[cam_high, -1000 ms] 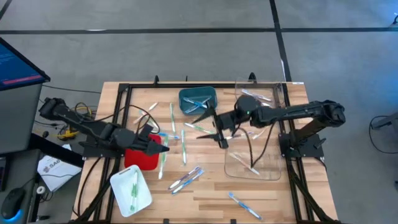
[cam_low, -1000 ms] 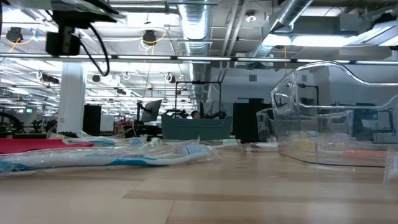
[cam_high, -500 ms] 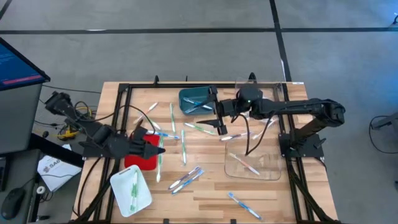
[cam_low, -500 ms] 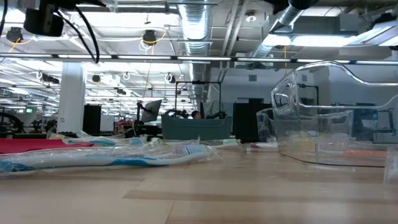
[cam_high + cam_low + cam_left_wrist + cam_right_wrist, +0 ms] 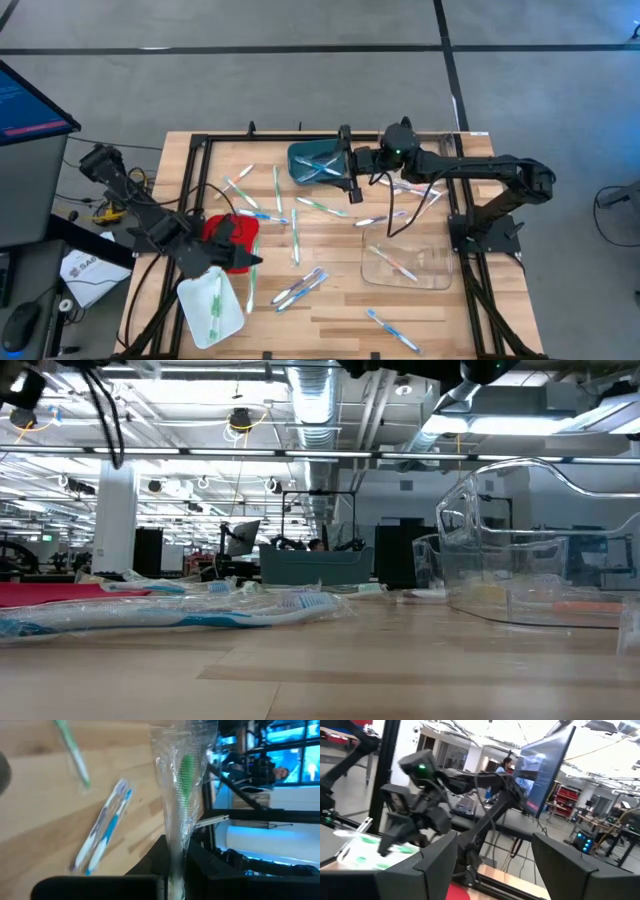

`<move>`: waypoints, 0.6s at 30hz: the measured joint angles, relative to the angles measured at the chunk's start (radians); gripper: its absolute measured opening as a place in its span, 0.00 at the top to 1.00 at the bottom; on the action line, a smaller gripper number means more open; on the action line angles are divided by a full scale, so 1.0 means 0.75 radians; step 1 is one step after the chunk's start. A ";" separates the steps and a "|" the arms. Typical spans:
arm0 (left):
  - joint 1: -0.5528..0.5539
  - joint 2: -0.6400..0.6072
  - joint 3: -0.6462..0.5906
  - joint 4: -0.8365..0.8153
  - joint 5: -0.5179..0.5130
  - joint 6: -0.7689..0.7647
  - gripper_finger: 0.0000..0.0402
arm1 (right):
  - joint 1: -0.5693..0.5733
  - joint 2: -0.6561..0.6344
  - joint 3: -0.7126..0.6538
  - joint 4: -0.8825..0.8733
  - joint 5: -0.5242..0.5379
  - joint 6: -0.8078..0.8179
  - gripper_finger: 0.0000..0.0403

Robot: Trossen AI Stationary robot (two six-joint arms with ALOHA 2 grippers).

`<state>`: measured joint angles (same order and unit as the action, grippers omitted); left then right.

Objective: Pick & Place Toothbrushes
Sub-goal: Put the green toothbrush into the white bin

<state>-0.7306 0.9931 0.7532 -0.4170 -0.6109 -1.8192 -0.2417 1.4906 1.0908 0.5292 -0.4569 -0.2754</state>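
Note:
Several wrapped toothbrushes lie flat on the wooden table (image 5: pixel 330 310), among them a green one (image 5: pixel 295 235), a purple-blue pair (image 5: pixel 300 288) and a blue one (image 5: pixel 392 330). My left gripper (image 5: pixel 243 262) is at the near left, between the red tray (image 5: pixel 225 250) and the white tray (image 5: pixel 200 312), shut on a green toothbrush in a clear wrapper (image 5: pixel 184 780). My right gripper (image 5: pixel 349 178) is open and empty beside the teal bin (image 5: pixel 318 160), which holds toothbrushes. In the right wrist view its fingers (image 5: pixel 435 865) stand wide apart with nothing between them. My left gripper pinches the wrapped green toothbrush between its two fingers at the wrapper's end away from the bristles (image 5: pixel 174 862). The brush runs straight out ahead of the fingers, its green bristle head (image 5: pixel 187 767) farthest from them. It seems to be held clear of the table.
The white tray holds green toothbrushes. A clear tub (image 5: pixel 405 265) with toothbrushes stands at the near right, another clear one (image 5: pixel 425 150) at the far right. Black cables (image 5: pixel 210 185) run over the left side. The low view shows a blue toothbrush (image 5: pixel 200 615) and the clear tub (image 5: pixel 540 570).
My left gripper has gone toward the table's near edge with the green toothbrush, from beside the red tray toward the white tray. My right gripper has gone from the table's middle toward the far edge, up to the teal bin's right side.

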 joint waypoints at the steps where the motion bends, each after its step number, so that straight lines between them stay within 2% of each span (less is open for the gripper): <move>1: -0.016 0.010 0.007 -0.017 0.002 -0.039 0.96 | -0.004 0.000 0.000 0.001 0.002 0.000 0.38; 18: -0.203 0.198 0.115 -0.200 0.035 -0.475 0.96 | -0.012 0.001 0.000 0.162 0.002 0.019 0.38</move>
<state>-0.8828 1.1413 0.8391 -0.5673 -0.5850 -2.1754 -0.2508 1.4910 1.0908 0.6508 -0.4557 -0.2609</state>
